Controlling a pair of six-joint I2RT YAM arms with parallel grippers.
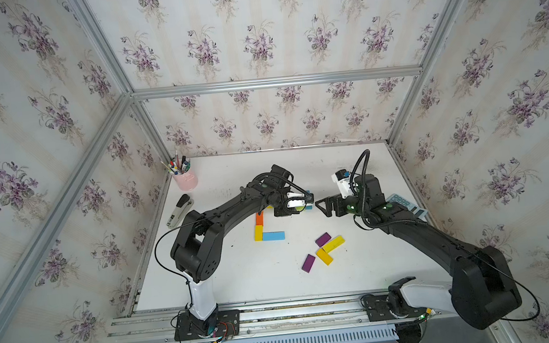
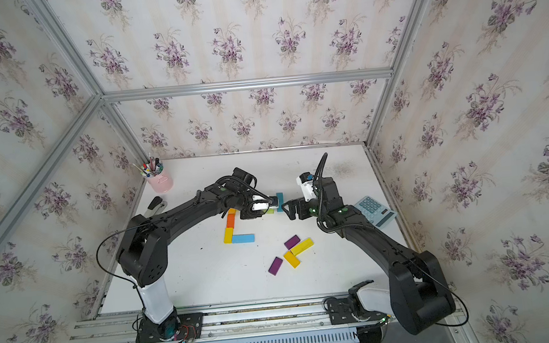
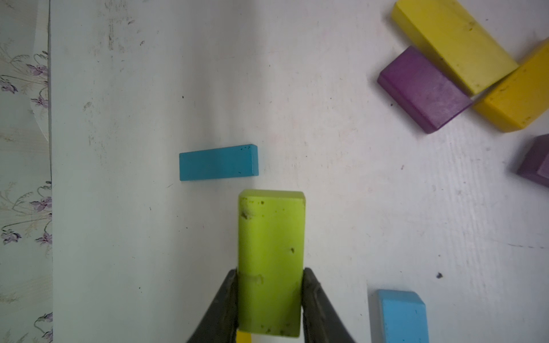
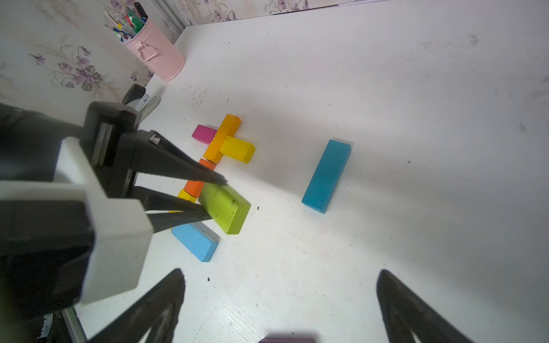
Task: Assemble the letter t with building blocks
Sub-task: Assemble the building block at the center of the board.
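My left gripper is shut on a lime block, held flat and low over the table, also seen from the right wrist as the lime block. A teal block lies just beyond it, apart. Behind the left gripper lies a line of orange and yellow blocks with a light blue block at its near end and magenta and yellow blocks flanking a long orange-yellow one. My right gripper is open over bare table, facing the left one.
Two purple blocks and two yellow ones lie loose at the front right. A pink pen cup and a stapler stand at the left edge, a calculator at the right edge.
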